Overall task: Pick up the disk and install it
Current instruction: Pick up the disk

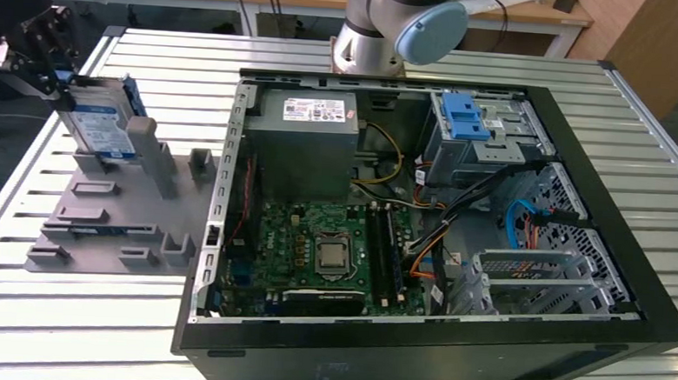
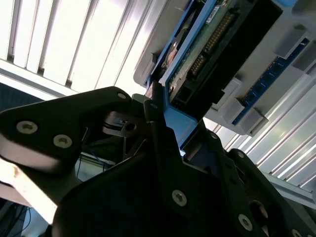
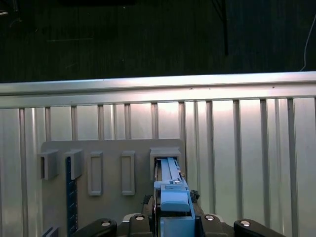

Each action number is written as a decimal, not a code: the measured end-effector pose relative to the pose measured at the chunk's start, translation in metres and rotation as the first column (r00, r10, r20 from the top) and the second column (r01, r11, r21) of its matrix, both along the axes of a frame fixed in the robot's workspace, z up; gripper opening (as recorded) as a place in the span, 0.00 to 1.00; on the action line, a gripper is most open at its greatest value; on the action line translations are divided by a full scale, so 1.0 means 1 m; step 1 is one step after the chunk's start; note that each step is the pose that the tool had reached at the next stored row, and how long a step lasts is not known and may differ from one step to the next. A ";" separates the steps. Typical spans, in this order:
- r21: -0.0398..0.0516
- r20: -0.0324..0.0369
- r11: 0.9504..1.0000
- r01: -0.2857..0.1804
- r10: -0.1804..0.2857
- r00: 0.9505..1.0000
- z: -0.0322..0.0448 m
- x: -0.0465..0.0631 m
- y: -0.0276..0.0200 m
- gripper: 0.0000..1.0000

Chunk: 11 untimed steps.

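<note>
Surface: I see a ribbed silver metal surface [image 1: 77,316] carrying everything.
Case: an open black tower computer case [image 1: 423,364] lies on its side toward the exterior view's right.
Power supply: a grey metal box with a small white sticker [image 1: 306,153] sits inside the case, beside a green circuit board [image 1: 301,240].
Cage: a silver metal cage with a blue plastic latch [image 1: 487,132] sits in a far corner of the case.
Holder: a flat grey plastic holder with raised slots [image 1: 104,230] lies just beside the case, on the exterior view's left.

Disk [image 1: 94,129] lower corner hidden behind grey holder post [image 1: 142,145].
</note>
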State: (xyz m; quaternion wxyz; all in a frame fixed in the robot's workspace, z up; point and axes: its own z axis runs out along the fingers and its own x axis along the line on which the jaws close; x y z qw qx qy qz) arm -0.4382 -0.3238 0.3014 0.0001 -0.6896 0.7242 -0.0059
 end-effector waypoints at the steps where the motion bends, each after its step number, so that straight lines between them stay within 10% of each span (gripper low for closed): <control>1: 0.000 0.000 1.000 0.000 0.000 1.000 0.0019 0.000 0.0000 0.37; 11: 0.000 0.000 1.000 0.000 0.000 1.000 0.0197 0.000 0.0000 0.37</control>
